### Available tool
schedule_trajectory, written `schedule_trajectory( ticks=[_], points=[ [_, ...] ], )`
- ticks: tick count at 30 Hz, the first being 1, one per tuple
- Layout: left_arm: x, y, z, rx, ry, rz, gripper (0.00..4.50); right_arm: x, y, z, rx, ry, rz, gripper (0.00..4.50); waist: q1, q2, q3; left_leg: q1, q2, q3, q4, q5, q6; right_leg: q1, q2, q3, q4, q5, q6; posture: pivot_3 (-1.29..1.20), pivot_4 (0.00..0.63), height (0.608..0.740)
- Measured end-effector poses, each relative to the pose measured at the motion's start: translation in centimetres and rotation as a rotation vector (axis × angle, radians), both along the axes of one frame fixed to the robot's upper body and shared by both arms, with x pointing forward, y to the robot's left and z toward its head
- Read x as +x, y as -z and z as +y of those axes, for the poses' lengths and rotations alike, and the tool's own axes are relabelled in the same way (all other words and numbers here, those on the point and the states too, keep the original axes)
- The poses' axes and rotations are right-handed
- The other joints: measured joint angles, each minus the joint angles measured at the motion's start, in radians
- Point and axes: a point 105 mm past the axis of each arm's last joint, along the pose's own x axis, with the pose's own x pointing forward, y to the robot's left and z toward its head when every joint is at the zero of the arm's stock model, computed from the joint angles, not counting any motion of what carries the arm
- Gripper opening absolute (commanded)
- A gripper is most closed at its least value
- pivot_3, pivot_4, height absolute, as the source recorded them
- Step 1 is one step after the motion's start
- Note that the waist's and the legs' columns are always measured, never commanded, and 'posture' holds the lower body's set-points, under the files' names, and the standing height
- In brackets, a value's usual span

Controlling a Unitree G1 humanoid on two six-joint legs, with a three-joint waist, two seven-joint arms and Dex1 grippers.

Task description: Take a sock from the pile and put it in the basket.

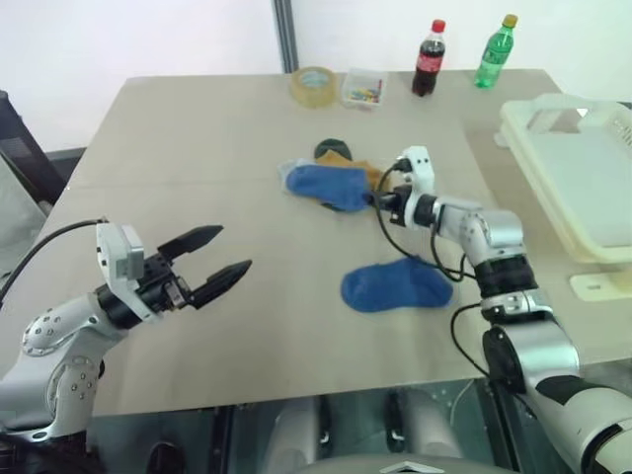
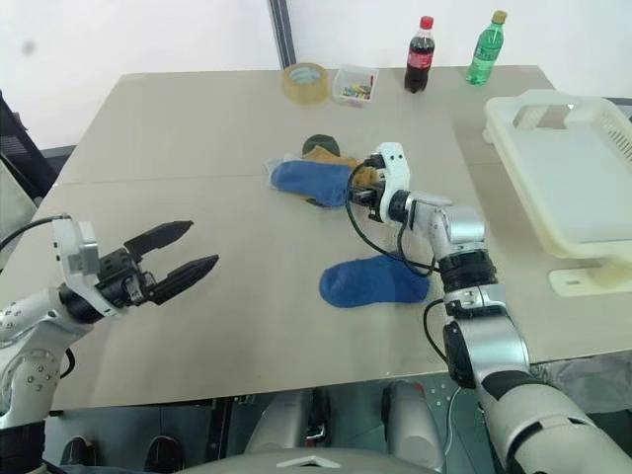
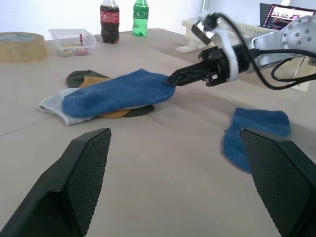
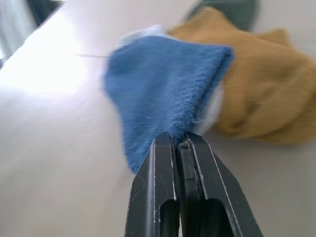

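Head stereo pair: mounted high, facing forward and down over the counter (image 1: 247, 197); both eyes share the whole surface, pile (image 1: 331, 178) near centre. Left wrist camera: low, level with the counter, facing the pile from about 8 o'clock. Right wrist camera: very near, on the blue sock (image 4: 163, 89) from about 4 o'clock

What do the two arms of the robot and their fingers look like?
Both arms have silver-grey metal segments joined by black joints, with loose black cables. The left gripper has two black, tapered fingers with a fine mesh texture and a white box behind them. The right gripper has slim black fingers and a white block on top.
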Motion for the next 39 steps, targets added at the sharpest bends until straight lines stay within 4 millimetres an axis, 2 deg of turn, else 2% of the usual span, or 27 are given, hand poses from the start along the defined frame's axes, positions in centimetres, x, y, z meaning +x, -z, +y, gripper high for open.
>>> schedule_trajectory(
  ticks=[3, 6, 9, 12, 15, 20, 25, 26, 29, 33, 39],
  points=[
    [-0.2, 0.4, -0.2, 0.001, 0.011, 0.015, 4.5, -3.4, 0.1, -1.4, -0.062, -0.172, -0.002, 0.06, 0.007, 0.0, 0.0, 0.0, 0.0, 0.0, 0.0, 0.0, 0.0, 0.0, -0.001, 0.0, -0.001, 0.0, 0.0, 0.0, 0.15, 0.735],
    [-0.2, 0.5, -0.4, 0.001, 0.021, 0.021, 4.5, -5.0, 0.2, -3.6, -0.143, -0.246, 0.004, 0.06, 0.007, 0.0, 0.0, 0.0, 0.0, 0.0, 0.0, 0.0, 0.0, 0.0, -0.001, 0.0, -0.001, 0.0, 0.0, 0.0, 0.15, 0.735],
    [-0.3, 0.6, -0.5, 0.001, 0.029, 0.022, 4.5, -4.6, 0.8, -5.7, -0.22, -0.205, 0.014, 0.06, 0.003, 0.0, 0.0, 0.001, 0.0, 0.0, 0.0, 0.0, 0.0, 0.0, 0.0, 0.0, 0.0, 0.001, -0.001, 0.0, 0.15, 0.735],
    [-0.1, 0.7, -1.1, -0.001, 0.054, 0.028, 4.5, -2.6, 2.3, -7.6, -0.269, -0.063, 0.057, 0.06, -0.002, 0.0, 0.0, 0.002, 0.001, 0.001, 0.0, 0.0, -0.001, 0.0, 0.001, 0.0, 0.0, 0.001, -0.002, 0.0, 0.15, 0.735],
    [0.5, 1.1, -2.0, 0.008, 0.062, 0.046, 4.5, -1.5, 3.1, -8.4, -0.296, 0.008, 0.07, 0.06, 0.001, 0.0, 0.0, 0.001, 0.0, 0.001, 0.0, 0.001, -0.001, 0.0, 0.001, 0.001, 0.0, 0.001, -0.002, 0.0, 0.15, 0.735],
    [4.1, 1.7, -4.4, -0.001, -0.034, 0.071, 4.5, -1.1, 3.3, -8.7, -0.327, 0.018, 0.036, 0.06, 0.024, 0.0, 0.0, 0.001, 0.0, 0.001, 0.0, 0.001, -0.001, 0.0, 0.001, 0.001, 0.0, 0.002, -0.002, 0.0, 0.15, 0.735],
    [7.8, 3.0, -7.2, -0.096, -0.118, 0.221, 4.5, -1.0, 3.6, -8.5, -0.346, 0.018, 0.014, 0.06, 0.026, -0.001, 0.0, 0.001, 0.0, 0.0, 0.001, 0.001, -0.001, 0.001, 0.002, 0.001, 0.0, 0.002, -0.002, 0.0, 0.15, 0.735],
    [9.0, 3.2, -8.2, -0.1, -0.139, 0.259, 4.5, -0.9, 3.6, -8.5, -0.352, 0.025, 0.008, 0.06, 0.027, -0.001, 0.0, 0.001, 0.0, 0.0, 0.001, 0.001, -0.001, 0.001, 0.003, 0.0, 0.0, 0.002, -0.001, 0.0, 0.15, 0.735],
    [11.0, 3.8, -10.5, -0.054, -0.157, 0.326, 4.5, -0.7, 3.7, -8.1, -0.358, 0.029, -0.008, 0.06, 0.021, -0.001, 0.0, 0.002, 0.0, 0.001, 0.001, 0.001, -0.001, 0.002, 0.003, 0.001, 0.0, 0.002, -0.001, 0.0, 0.15, 0.735],
    [12.4, 5.3, -10.9, 0.042, -0.2, 0.373, 4.5, -0.7, 3.8, -8.1, -0.36, 0.036, -0.016, 0.06, 0.022, -0.001, 0.0, 0.002, 0.0, 0.001, 0.001, 0.002, -0.002, 0.001, 0.004, 0.001, 0.0, 0.002, -0.002, 0.0, 0.15, 0.735],
    [13.9, 5.5, -11.3, 0.167, -0.226, 0.347, 4.5, -0.8, 4.0, -8.2, -0.37, 0.056, -0.03, 0.06, 0.023, -0.001, -0.001, 0.004, 0.0, 0.001, 0.001, 0.002, -0.002, 0.003, 0.004, 0.002, 0.002, 0.002, -0.002, 0.0, 0.15, 0.735]
  ],
)
